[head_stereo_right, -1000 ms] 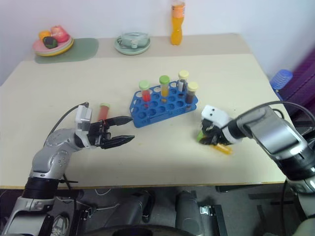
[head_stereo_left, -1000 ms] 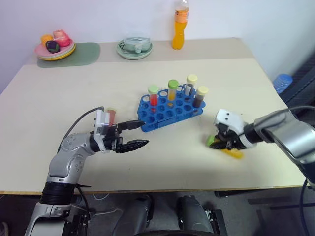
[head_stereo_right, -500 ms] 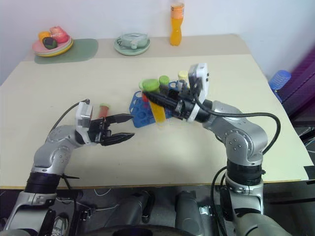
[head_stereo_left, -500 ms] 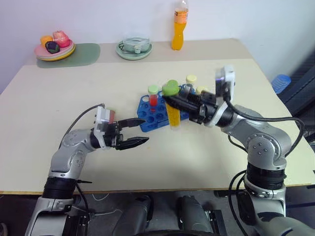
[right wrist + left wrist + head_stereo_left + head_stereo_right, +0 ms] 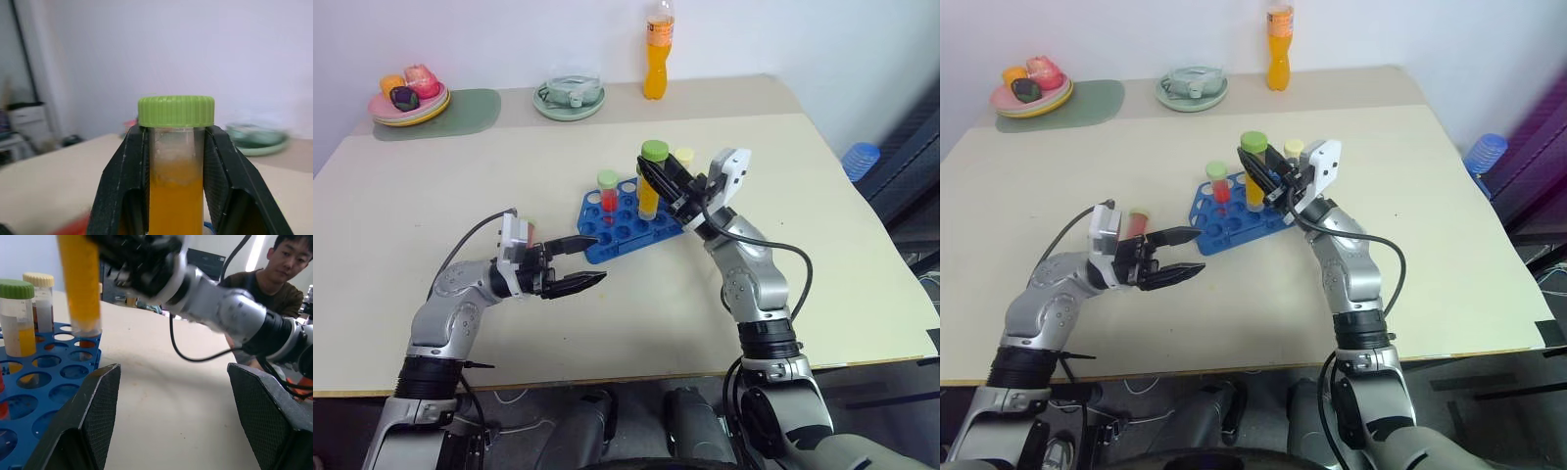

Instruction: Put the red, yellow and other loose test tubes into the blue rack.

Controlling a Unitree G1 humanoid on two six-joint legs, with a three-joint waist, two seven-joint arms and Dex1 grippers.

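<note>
The right gripper [image 5: 658, 182] clamps the yellow tube [image 5: 649, 184] upright, the rack [image 5: 628, 225] just below; centre it over a free hole, then lower straight. The left gripper [image 5: 578, 262] hangs wide, empty.

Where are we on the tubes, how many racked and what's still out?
Racked: a red tube and others stand in the blue rack. In hand: right gripper holds an orange-yellow tube upright over the rack, not yet seated. Left: seating it; left gripper is open beside the rack.

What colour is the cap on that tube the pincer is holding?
Green, on the orange-yellow tube in the right pincer; clearest in the right wrist view.
</note>
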